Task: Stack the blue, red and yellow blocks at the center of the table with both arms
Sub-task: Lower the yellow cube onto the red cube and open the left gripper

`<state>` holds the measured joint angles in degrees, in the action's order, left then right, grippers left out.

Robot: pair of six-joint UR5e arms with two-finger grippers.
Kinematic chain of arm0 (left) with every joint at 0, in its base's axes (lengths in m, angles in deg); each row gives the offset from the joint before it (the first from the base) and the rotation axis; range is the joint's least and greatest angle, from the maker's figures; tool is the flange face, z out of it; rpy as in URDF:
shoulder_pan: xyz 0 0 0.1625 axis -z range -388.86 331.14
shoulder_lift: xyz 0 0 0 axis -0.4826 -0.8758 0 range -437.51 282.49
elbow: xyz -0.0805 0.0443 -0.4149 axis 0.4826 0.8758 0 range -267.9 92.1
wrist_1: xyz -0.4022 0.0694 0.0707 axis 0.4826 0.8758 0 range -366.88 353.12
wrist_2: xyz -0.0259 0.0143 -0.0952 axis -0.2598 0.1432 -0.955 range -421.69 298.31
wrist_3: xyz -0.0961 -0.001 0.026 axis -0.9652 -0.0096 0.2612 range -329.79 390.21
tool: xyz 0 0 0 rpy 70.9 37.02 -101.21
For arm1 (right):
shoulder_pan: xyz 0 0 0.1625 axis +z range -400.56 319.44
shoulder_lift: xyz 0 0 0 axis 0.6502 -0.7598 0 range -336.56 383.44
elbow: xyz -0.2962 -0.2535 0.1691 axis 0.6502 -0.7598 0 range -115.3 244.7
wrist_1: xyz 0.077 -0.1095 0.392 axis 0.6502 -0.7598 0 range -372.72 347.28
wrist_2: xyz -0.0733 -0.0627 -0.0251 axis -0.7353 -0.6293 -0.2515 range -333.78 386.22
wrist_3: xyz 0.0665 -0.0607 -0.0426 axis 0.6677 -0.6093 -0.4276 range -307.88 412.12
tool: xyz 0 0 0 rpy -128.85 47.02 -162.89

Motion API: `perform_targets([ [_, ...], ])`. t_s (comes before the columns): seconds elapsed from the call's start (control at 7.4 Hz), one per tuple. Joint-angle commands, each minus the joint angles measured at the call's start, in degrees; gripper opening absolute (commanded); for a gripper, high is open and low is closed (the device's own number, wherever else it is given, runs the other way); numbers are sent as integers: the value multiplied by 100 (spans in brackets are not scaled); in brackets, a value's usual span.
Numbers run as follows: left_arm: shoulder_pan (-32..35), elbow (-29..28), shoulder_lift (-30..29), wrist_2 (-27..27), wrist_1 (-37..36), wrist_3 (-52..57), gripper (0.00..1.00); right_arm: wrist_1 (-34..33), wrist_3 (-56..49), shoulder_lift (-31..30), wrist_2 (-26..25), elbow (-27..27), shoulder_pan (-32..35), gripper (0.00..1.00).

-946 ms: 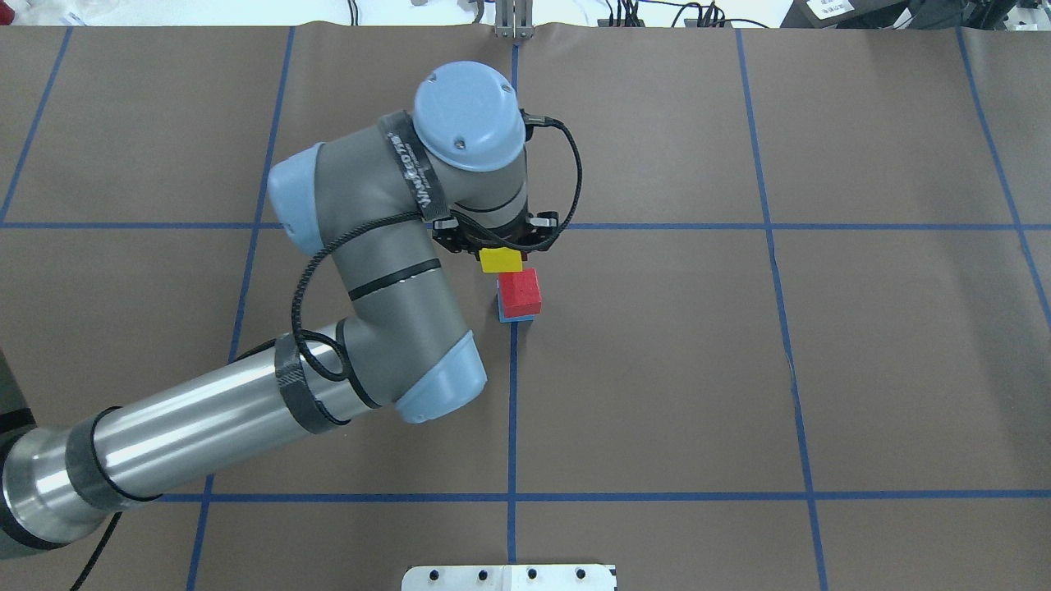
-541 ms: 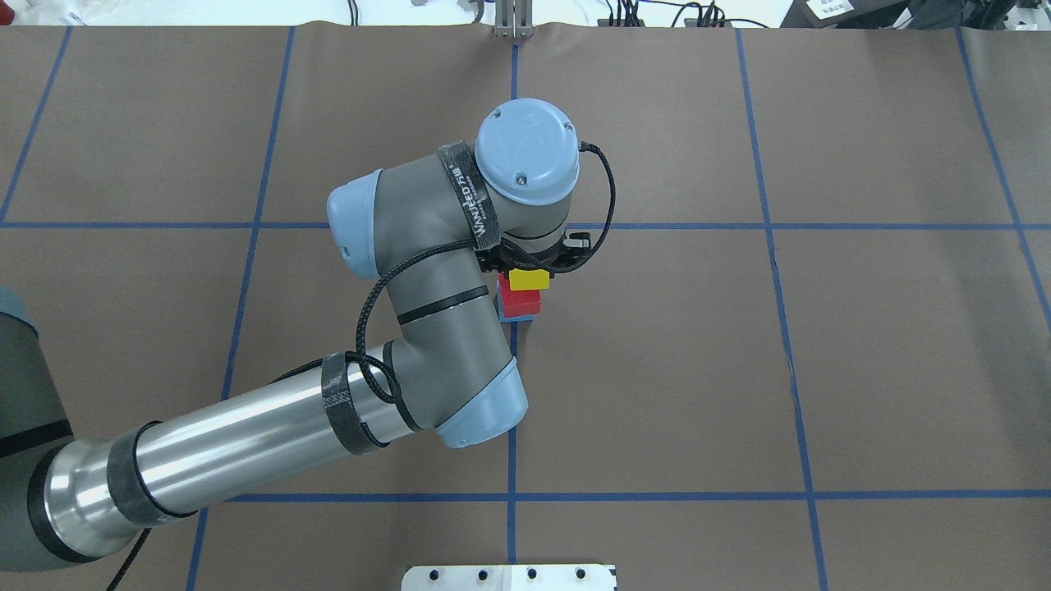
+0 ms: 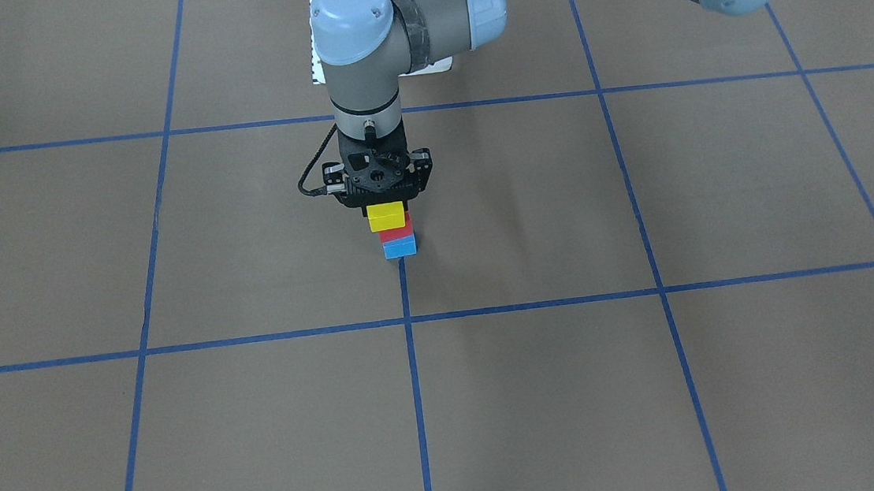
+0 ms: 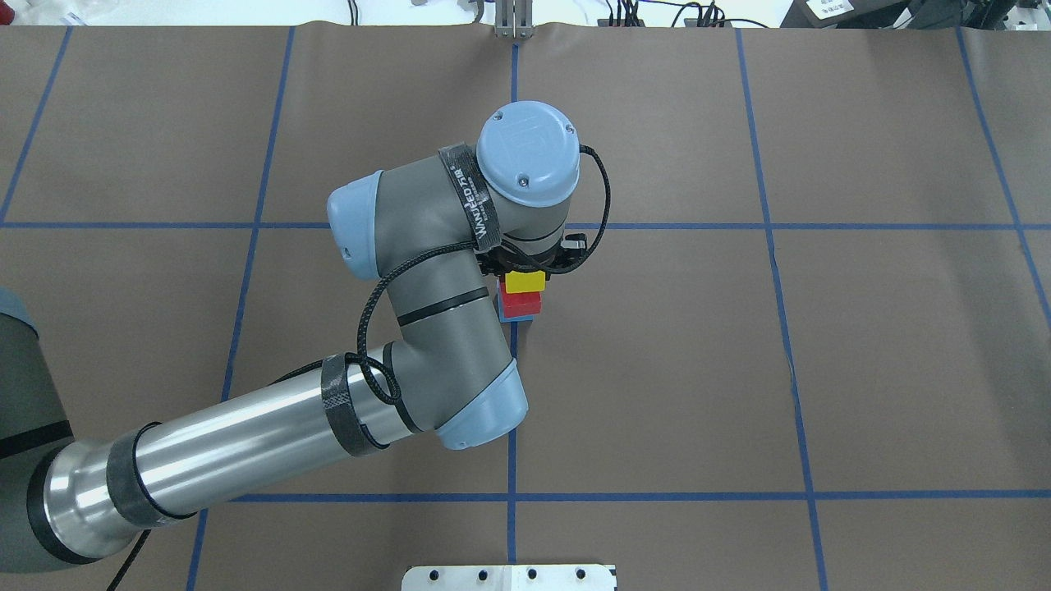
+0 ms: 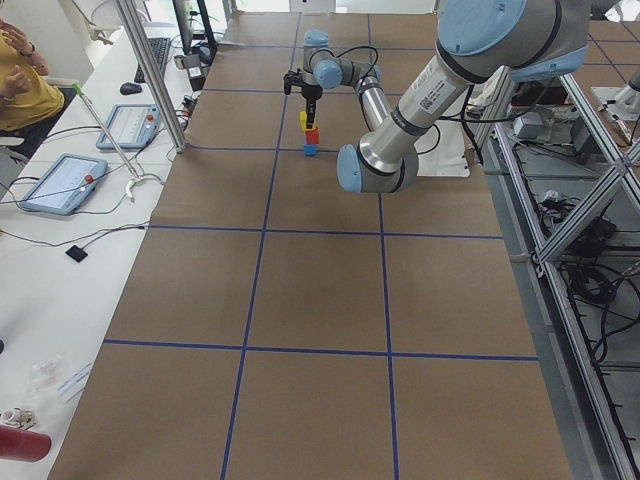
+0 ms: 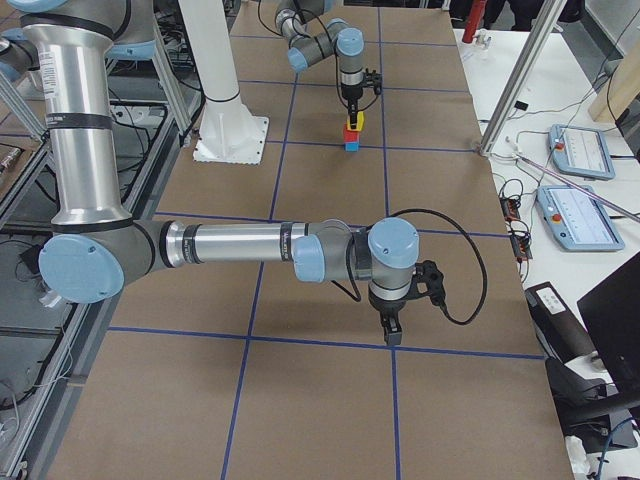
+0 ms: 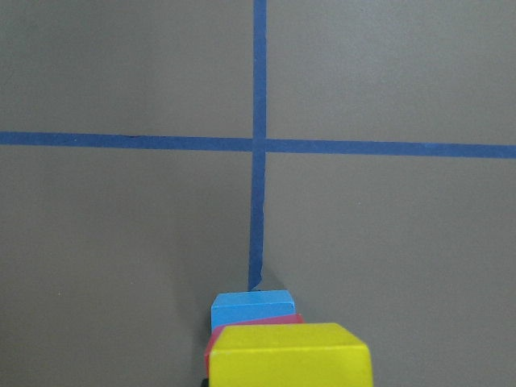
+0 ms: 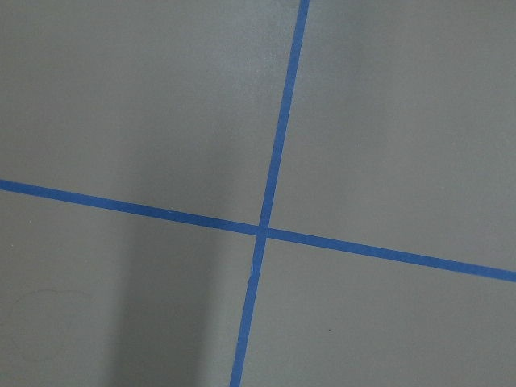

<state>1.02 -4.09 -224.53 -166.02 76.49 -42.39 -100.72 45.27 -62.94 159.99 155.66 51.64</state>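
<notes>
A red block (image 3: pixel 398 235) sits on a blue block (image 3: pixel 400 249) at the table's centre line of blue tape. My left gripper (image 3: pixel 386 210) points straight down and is shut on a yellow block (image 3: pixel 387 217), held right over the red block and shifted slightly off its centre. I cannot tell whether yellow touches red. In the overhead view the yellow block (image 4: pixel 525 281) covers much of the red block (image 4: pixel 520 304). The left wrist view shows the yellow block (image 7: pixel 290 355) over the blue block (image 7: pixel 251 308). My right gripper (image 6: pixel 390 338) hangs low over bare table far from the stack; I cannot tell its state.
The brown table cover (image 4: pixel 821 369) carries a grid of blue tape lines (image 4: pixel 512 410). A white mounting plate (image 4: pixel 509 577) lies at the robot's edge. Operator desks with tablets (image 5: pixel 60 180) stand beyond the far side of the table.
My left arm has swung right and toward the robot, carrying the yellow block from beside the stack to over the red block. In the last half second it hardly moved.
</notes>
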Motion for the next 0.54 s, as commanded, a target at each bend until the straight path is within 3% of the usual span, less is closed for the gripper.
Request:
perform_targets([
  [0.0,1,30,68,9,-4,-184,70,3,8,17,0,-8,0,100],
  [0.27,1,48,68,9,-4,-193,74,-6,8,17,0,-8,0,100],
  [0.41,1,48,68,9,5,-193,85,3,8,17,0,-8,0,100],
])
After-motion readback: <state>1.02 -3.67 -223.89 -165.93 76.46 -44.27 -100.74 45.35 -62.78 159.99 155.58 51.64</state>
